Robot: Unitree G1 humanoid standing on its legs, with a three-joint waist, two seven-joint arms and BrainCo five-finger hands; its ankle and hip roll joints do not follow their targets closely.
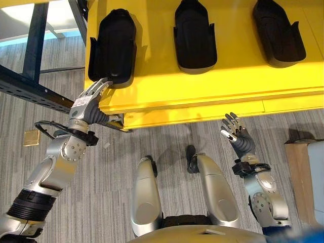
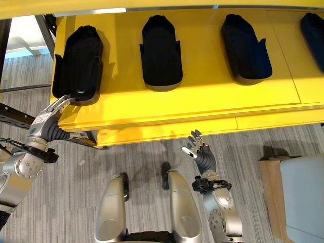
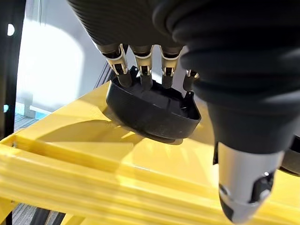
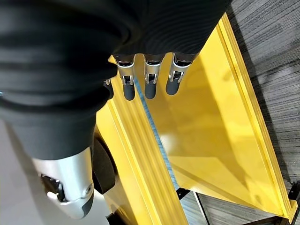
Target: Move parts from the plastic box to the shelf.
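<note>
Yellow shelf (image 1: 212, 86) spans the head views from 10 to 3 o'clock. Black parts lie on it in a row, long axis running front to back: leftmost part (image 1: 112, 48) at 11 o'clock, 2nd part (image 1: 195, 35) at 12, 3rd part (image 1: 278, 33) at 1-2. In the right eye view a 4th part (image 2: 314, 33) is cut off at the 2 o'clock edge.

L hand (image 1: 91, 98) sits at 9-10 o'clock, at the shelf's front-left corner. Fingers (image 3: 143, 70) straight, tips touching the near end of the leftmost part; not curled round it, so no grip as far as the wrist view shows. Thumb contact can't be told, its tip is off to the side. Part rests flat on the shelf.

R hand (image 2: 198, 149) is at 3-4 o'clock, raised above the grey carpet (image 1: 152, 142), just in front of the shelf's front edge, touching nothing. Fingers (image 4: 147, 84) loosely spread, empty.

Pale box (image 2: 304, 197) on a brown board (image 2: 268, 192) at 4 o'clock, by the R arm; contents hidden.

Dark rack frame (image 1: 30, 86) at 9-10 o'clock, left of the shelf.
</note>
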